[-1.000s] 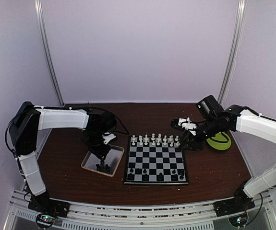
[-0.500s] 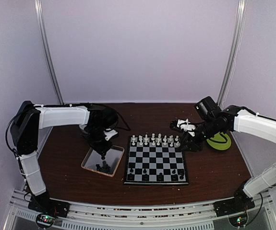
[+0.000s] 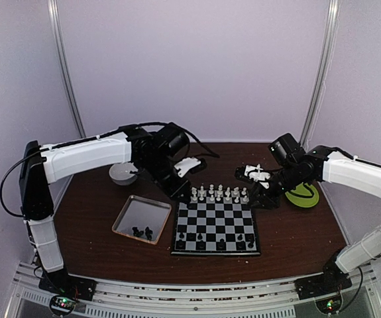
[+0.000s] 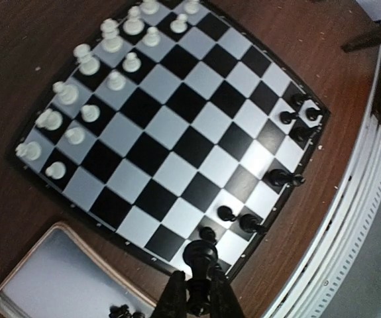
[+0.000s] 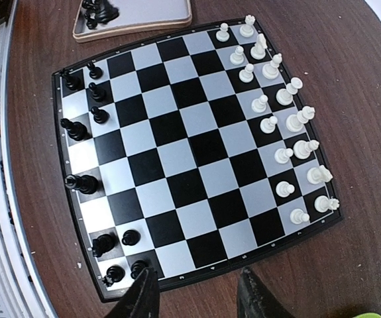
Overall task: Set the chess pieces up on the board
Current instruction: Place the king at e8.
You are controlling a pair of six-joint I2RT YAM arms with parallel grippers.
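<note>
The board [image 3: 215, 222] lies at mid table. White chess pieces [image 3: 215, 193] fill its two far rows, and several black ones [image 3: 243, 237] stand along the near edge. My left gripper [image 3: 180, 189] hangs above the board's far left corner. In the left wrist view it [image 4: 197, 275] is shut on a black piece [image 4: 200, 255] held upright over the board's corner [image 4: 177, 248]. My right gripper [image 3: 263, 197] hovers off the board's far right corner. In the right wrist view it [image 5: 200, 291] is open with nothing between its fingers [image 5: 144, 298].
A silver tray [image 3: 129, 215] left of the board holds a few loose black pieces [image 3: 142, 232]. A white bowl [image 3: 122, 173] sits behind it. A green disc [image 3: 304, 196] lies at the right, under the right arm. Metal rails run along the near table edge.
My left gripper closed on a black piece in the tray, rose, and swung right to the board's far left corner. The right arm has stayed put.
</note>
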